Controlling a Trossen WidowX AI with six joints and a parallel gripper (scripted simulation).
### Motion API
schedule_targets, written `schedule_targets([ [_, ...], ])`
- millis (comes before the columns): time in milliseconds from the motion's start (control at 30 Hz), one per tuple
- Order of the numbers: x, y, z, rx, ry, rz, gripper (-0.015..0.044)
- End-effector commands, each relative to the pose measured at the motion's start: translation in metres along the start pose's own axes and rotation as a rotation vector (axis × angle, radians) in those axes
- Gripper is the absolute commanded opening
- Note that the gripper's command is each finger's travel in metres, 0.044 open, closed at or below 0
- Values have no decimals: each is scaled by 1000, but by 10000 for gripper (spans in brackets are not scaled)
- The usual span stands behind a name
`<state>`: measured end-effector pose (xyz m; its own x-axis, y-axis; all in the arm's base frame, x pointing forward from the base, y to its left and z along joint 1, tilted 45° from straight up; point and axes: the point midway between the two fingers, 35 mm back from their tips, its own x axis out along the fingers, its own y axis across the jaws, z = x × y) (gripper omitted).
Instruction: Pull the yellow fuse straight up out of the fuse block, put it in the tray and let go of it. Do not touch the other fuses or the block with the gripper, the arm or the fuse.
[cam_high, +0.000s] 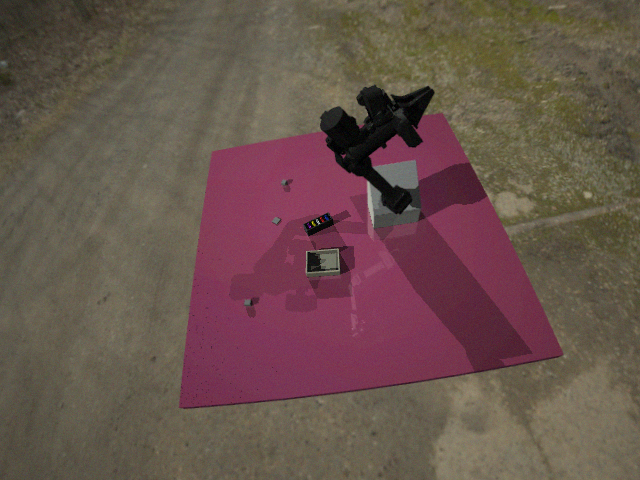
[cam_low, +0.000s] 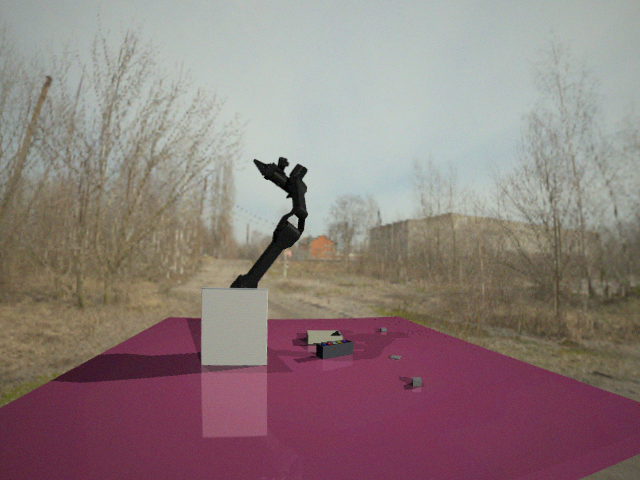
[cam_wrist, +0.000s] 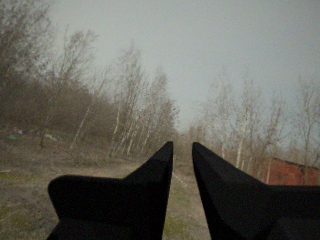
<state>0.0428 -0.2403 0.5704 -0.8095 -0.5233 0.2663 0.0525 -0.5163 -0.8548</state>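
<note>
The yellow fuse sits in the dark fuse block, between a purple fuse and a white fuse. Red and blue fuses sit beyond the white one. The pale tray stands close to the block; part of its inside is in shadow and no fuse shows in it. My gripper is high above the table, far from the block and pointing away from it. Its fingers stand slightly apart, with nothing between them in the wrist view.
The arm rises from a large pale box on the magenta table. Three small grey pieces lie on the table: one, a flat one and one farther along.
</note>
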Motion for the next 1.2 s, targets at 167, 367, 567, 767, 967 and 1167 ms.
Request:
schedule_targets([
  [167,43,-67,-95,4,246,-149,74],
  [367,50,-107,-168,-13,432,-219,74],
  [567,31,-149,-250,-20,650,-304,74],
  [767,-19,-183,-324,-17,874,-391,74],
  [967,-93,-204,-384,-4,1105,-479,74],
  [1167,-181,-207,-421,62,1320,-589,74],
])
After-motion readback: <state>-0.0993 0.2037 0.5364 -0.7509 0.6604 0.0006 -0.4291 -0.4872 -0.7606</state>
